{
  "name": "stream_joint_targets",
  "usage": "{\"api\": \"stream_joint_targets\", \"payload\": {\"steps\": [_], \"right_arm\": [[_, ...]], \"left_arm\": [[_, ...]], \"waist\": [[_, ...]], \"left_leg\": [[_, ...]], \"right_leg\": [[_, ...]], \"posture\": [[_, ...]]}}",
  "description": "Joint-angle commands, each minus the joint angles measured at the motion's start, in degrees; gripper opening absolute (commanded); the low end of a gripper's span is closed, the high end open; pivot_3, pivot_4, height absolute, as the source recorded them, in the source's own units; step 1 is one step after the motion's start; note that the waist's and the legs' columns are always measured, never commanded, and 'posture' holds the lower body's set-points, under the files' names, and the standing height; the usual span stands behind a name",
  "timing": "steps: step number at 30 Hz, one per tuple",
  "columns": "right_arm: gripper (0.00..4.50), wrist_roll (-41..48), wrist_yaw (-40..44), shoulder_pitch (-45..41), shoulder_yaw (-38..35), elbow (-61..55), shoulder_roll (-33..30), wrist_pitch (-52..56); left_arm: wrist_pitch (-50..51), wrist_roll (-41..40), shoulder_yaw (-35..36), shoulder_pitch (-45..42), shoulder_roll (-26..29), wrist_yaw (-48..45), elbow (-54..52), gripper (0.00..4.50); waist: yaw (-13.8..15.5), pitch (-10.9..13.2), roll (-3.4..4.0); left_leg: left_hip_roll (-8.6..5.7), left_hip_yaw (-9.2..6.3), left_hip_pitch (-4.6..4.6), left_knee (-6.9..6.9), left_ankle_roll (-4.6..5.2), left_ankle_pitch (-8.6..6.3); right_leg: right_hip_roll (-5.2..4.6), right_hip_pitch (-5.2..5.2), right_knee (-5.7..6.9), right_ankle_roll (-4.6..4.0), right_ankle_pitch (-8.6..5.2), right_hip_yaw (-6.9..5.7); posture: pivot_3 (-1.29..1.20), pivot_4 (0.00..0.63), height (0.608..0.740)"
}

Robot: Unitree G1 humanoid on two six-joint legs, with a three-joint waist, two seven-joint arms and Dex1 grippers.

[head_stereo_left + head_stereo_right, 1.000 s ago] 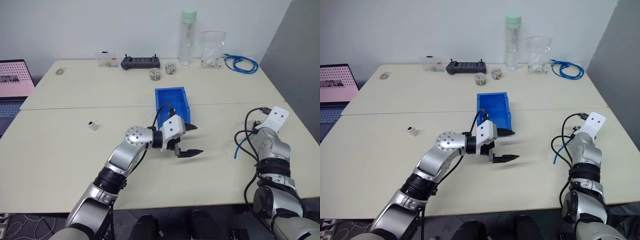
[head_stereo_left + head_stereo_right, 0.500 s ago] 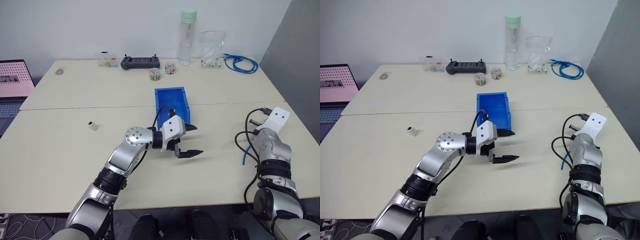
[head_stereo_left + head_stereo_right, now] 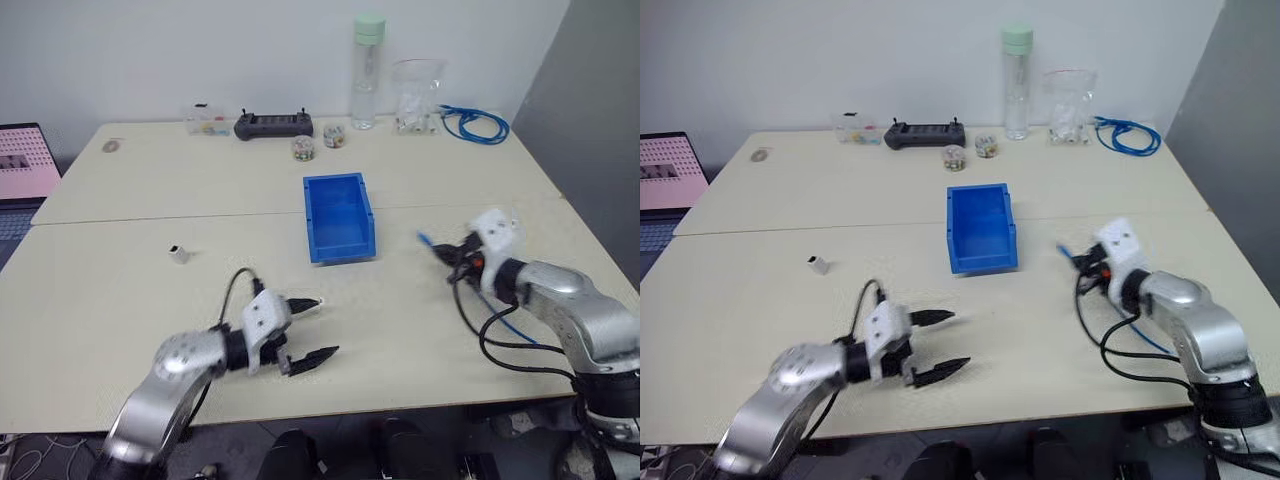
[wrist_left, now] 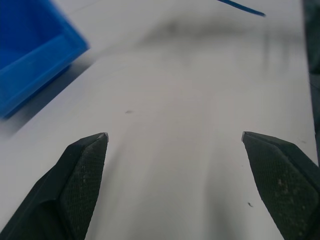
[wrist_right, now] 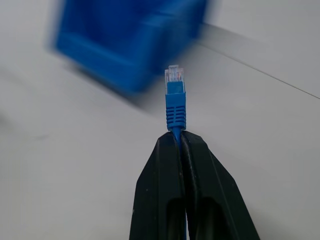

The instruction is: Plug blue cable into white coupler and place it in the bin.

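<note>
Pointing binward (plug first), blue cable (image 5: 175,105).

Two silver-grey metal arms with black joint bands, looped black cables and white wrist housings. The left gripper (image 3: 308,329) and right gripper (image 5: 178,134) each have two tapered, matte black, finely textured fingers.

light: even, bright room light over my table (image 3: 120,300) | shadows: soft, short | glare: pale sheen on tabletop in my left wrist view | blur: the bin (image 5: 130,40) smeared in my right wrist view; plug of the blue cable (image 5: 175,97) sharp
</note>
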Motion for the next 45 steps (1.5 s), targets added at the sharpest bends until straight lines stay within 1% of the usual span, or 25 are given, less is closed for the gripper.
{"api": "stream_joint_targets", "payload": {"steps": [1, 4, 6, 9, 10, 14, 16, 17, 19, 21, 23, 25, 29, 30, 31, 32, 34, 36, 39, 41, 43, 45], "right_arm": [[0.02, -4.35, 8.99, -5.18, 10.81, 0.60, 2.57, -7.47], [0.02, -11.16, 12.29, -9.06, 18.77, 7.40, 6.71, -15.88], [0.02, -15.14, 13.45, -10.94, 22.49, 13.79, 9.58, -21.46], [0.02, -18.36, 14.41, -11.95, 24.27, 20.79, 12.23, -26.60], [0.02, -19.45, 14.92, -11.92, 24.96, 22.73, 12.89, -28.02], [0.02, -22.29, 16.20, -11.08, 26.27, 27.55, 14.88, -31.18], [0.48, -22.79, 16.29, -10.82, 25.58, 29.83, 15.82, -31.29], [0.61, -22.86, 16.25, -10.65, 24.91, 30.52, 16.07, -31.37], [1.19, -22.85, 15.60, -10.40, 23.40, 31.20, 16.69, -31.09], [1.67, -22.44, 15.36, -9.71, 21.91, 29.46, 16.62, -30.29], [2.22, -20.80, 15.06, -8.39, 19.42, 25.39, 16.04, -27.04], [2.63, -19.24, 14.80, -6.82, 16.93, 20.48, 15.04, -23.31], [3.69, -12.51, 13.51, -1.35, 7.24, 0.34, 9.14, -10.68], [3.92, -10.73, 13.13, 0.05, 5.25, -4.08, 7.77, -7.62], [4.26, -9.22, 12.61, 1.29, 3.62, -7.73, 6.73, -4.95], [4.43, -7.42, 12.10, 3.01, 1.55, -11.31, 5.73, -2.80], [4.43, -2.82, 11.65, 7.03, -2.63, -16.96, 4.47, 0.97], [4.43, -0.81, 11.40, 10.96, -5.09, -19.54, 3.05, 1.72], [4.43, -1.09, 10.26, 15.50, -6.51, -19.64, 1.50, -0.01], [4.43, -3.91, 7.34, 17.99, -6.77, -17.55, 1.33, -2.55], [4.43, -5.01, 5.68, 19.64, -7.21, -16.87, 1.09, -3.93], [4.43, -4.46, 4.41, 20.74, -8.32, -17.49, 1.23, -3.52]], "left_arm": [[-2.71, 0.68, 5.38, 9.15, -2.22, 6.07, -4.69, 4.50], [-5.96, 2.02, 7.76, 15.07, -5.30, 10.34, -4.68, 4.50], [-6.96, 1.57, 8.28, 19.93, -7.06, 11.62, -6.88, 4.50], [-8.36, 1.68, 7.39, 24.90, -8.29, 12.21, -8.99, 4.50], [-9.20, 1.98, 7.17, 26.22, -8.54, 12.36, -9.11, 4.50], [-10.26, 2.49, 6.99, 27.81, -9.08, 13.70, -9.54, 4.50], [-10.64, 2.54, 7.20, 26.73, -8.66, 13.96, -8.72, 4.50], [-10.73, 2.61, 7.13, 26.03, -8.44, 13.94, -8.12, 4.50], [-10.77, 2.70, 6.98, 24.55, -7.96, 13.69, -6.97, 4.50], [-10.53, 2.53, 6.84, 22.33, -6.80, 12.76, -5.94, 4.50], [-9.36, 1.57, 7.21, 18.72, -5.19, 11.73, -4.51, 4.50], [-8.38, 0.33, 7.72, 15.71, -3.48, 10.54, -3.32, 4.50], [-8.82, -1.47, 7.08, 4.67, 5.43, 0.50, 2.73, 4.50], [-9.37, -1.66, 6.48, 1.84, 7.16, -1.85, 4.98, 4.50], [-9.81, -1.95, 5.86, -0.76, 8.56, -4.03, 7.21, 4.50], [-10.32, -1.81, 4.63, -4.05, 9.87, -6.63, 9.95, 4.50], [-12.06, -1.15, 1.56, -11.03, 11.40, -12.26, 16.47, 4.50], [-15.28, 0.35, -2.01, -17.10, 11.94, -17.72, 23.13, 4.50], [-19.53, 3.44, -7.67, -25.44, 10.91, -24.20, 33.21, 4.50], [-25.85, 8.45, -12.67, -31.87, 9.24, -27.35, 43.31, 4.50], [-28.15, 10.33, -15.02, -36.09, 7.53, -29.36, 50.23, 4.50], [-30.97, 10.73, -15.93, -38.43, 6.25, -31.11, 54.77, 4.50]], "waist": [[0.51, 0.01, -0.02], [1.61, 0.03, -0.05], [2.06, 0.02, -0.11], [1.94, 0.08, -0.41], [2.02, 0.09, -0.41], [2.01, 0.11, -0.40], [1.85, 0.10, -0.42], [1.78, 0.10, -0.42], [1.68, 0.10, -0.41], [1.60, 0.10, -0.41], [1.69, 0.10, -0.41], [1.78, 0.10, -0.41], [2.40, 0.19, -0.28], [2.59, 0.20, -0.25], [2.59, 0.20, -0.27], [2.57, 0.18, -0.29], [2.57, 0.18, -0.29], [2.58, 0.18, -0.32], [2.48, 0.18, -0.32], [2.27, 0.19, -0.34], [2.42, 0.19, -0.36], [2.44, 0.16, -0.35]], "left_leg": [[0.04, -0.04, 0.01, -0.01, 0.00, 0.00], [0.07, -0.15, -0.01, 0.01, -0.01, 0.00], [0.02, -0.19, -0.05, 0.05, -0.02, 0.00], [-0.05, -0.06, -0.07, 0.03, -0.05, -0.02], [-0.09, -0.06, -0.11, 0.04, -0.06, -0.02], [-0.15, -0.08, -0.15, 0.02, -0.06, -0.02], [-0.13, -0.09, -0.08, 0.01, -0.05, -0.02], [-0.12, -0.08, -0.04, 0.00, -0.05, -0.02], [-0.12, -0.07, -0.01, 0.00, -0.05, -0.02], [-0.12, -0.08, -0.01, 0.00, -0.05, -0.02], [-0.14, -0.10, -0.03, 0.01, -0.05, -0.02], [-0.15, -0.12, -0.05, 0.00, -0.05, -0.02], [-0.19, -0.21, -0.16, 0.03, -0.06, -0.02], [-0.19, -0.21, -0.14, 0.03, -0.06, -0.02], [-0.20, -0.23, -0.15, 0.03, -0.06, -0.02], [-0.19, -0.24, -0.16, 0.03, -0.06, -0.02], [-0.17, -0.23, -0.13, 0.00, -0.06, -0.02], [-0.16, -0.24, -0.15, 0.00, -0.06, -0.02], [-0.20, -0.10, -0.14, 0.02, -0.05, -0.02], [-0.19, 0.01, -0.13, 0.05, -0.05, -0.02], [-0.19, 0.05, -0.10, 0.04, -0.04, -0.01], [-0.20, 0.04, -0.11, 0.08, -0.04, -0.01]], "right_leg": [[0.03, 0.00, 0.00, -0.02, -0.02, -0.07], [0.11, 0.00, 0.01, -0.06, -0.02, -0.14], [0.06, 0.01, -0.04, -0.06, -0.02, -0.18], [-0.07, 0.03, -0.15, -0.12, 0.03, -0.11], [-0.13, 0.01, -0.17, -0.33, 0.15, -0.12], [-0.18, -0.02, -0.19, -0.35, 0.16, -0.15], [-0.16, 0.01, -0.14, -0.26, 0.09, -0.17], [-0.15, 0.02, -0.11, -0.11, -0.01, -0.17], [-0.14, 0.03, -0.05, -0.12, -0.02, -0.17], [-0.13, 0.03, -0.02, -0.16, 0.00, -0.16], [-0.13, 0.03, -0.02, -0.39, 0.14, -0.17], [-0.13, 0.02, -0.02, -0.39, 0.14, -0.17], [-0.13, -0.03, 0.02, -0.39, 0.14, -0.21], [-0.13, -0.04, 0.02, -0.39, 0.14, -0.23], [-0.13, -0.04, 0.03, -0.38, 0.14, -0.24], [-0.11, -0.04, 0.02, -0.37, 0.13, -0.26], [-0.08, -0.02, 0.00, -0.37, 0.13, -0.27], [-0.02, -0.02, -0.01, -0.36, 0.13, -0.30], [-0.02, -0.03, 0.00, -0.34, 0.16, -0.29], [0.03, -0.04, 0.00, -0.29, 0.17, -0.25], [0.14, -0.03, 0.01, -0.13, 0.09, -0.24], [0.21, -0.02, 0.04, -0.04, 0.04, -0.24]], "posture": [[0.00, 0.150, 0.740], [0.00, 0.150, 0.740], [0.00, 0.150, 0.740], [0.00, 0.150, 0.740], [0.00, 0.150, 0.740], [0.00, 0.150, 0.740], [0.00, 0.150, 0.740], [0.00, 0.150, 0.740], [0.00, 0.150, 0.740], [0.00, 0.150, 0.740], [0.00, 0.150, 0.740], [0.00, 0.150, 0.740], [0.00, 0.150, 0.740], [0.00, 0.150, 0.740], [0.00, 0.150, 0.740], [0.00, 0.150, 0.740], [0.00, 0.150, 0.740], [0.00, 0.150, 0.740], [0.00, 0.150, 0.740], [0.00, 0.150, 0.740], [0.00, 0.150, 0.740], [0.00, 0.150, 0.740]]}}
